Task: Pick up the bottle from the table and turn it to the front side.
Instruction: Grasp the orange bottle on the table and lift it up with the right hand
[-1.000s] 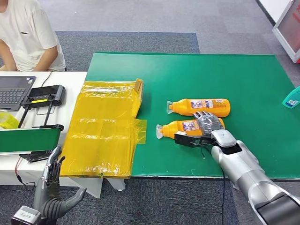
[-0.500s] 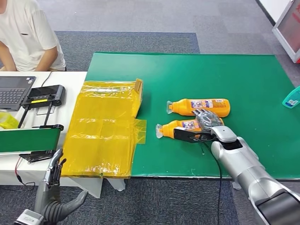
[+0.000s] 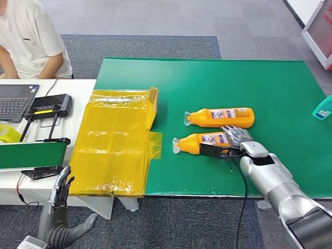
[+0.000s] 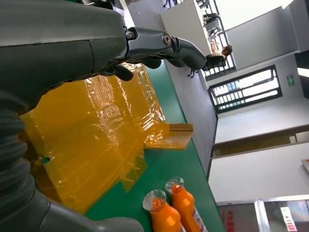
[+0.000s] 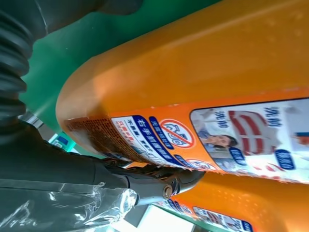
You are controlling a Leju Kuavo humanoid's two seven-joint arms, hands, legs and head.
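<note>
Bottle (image 3: 203, 139) lies on its side under the right hand (image 3: 235, 137), whose fingers wrap its base end; firm the grip before lifting, keeping clear of the second bottle (image 3: 221, 117) just beyond the fingertips.

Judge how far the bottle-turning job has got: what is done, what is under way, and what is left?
Done: the right hand has reached the nearer orange bottle on the green table. Under way: its fingers wrap the bottle's base end. Left: the bottle lies flat, not lifted or turned. The left hand hangs open, idle.
</note>
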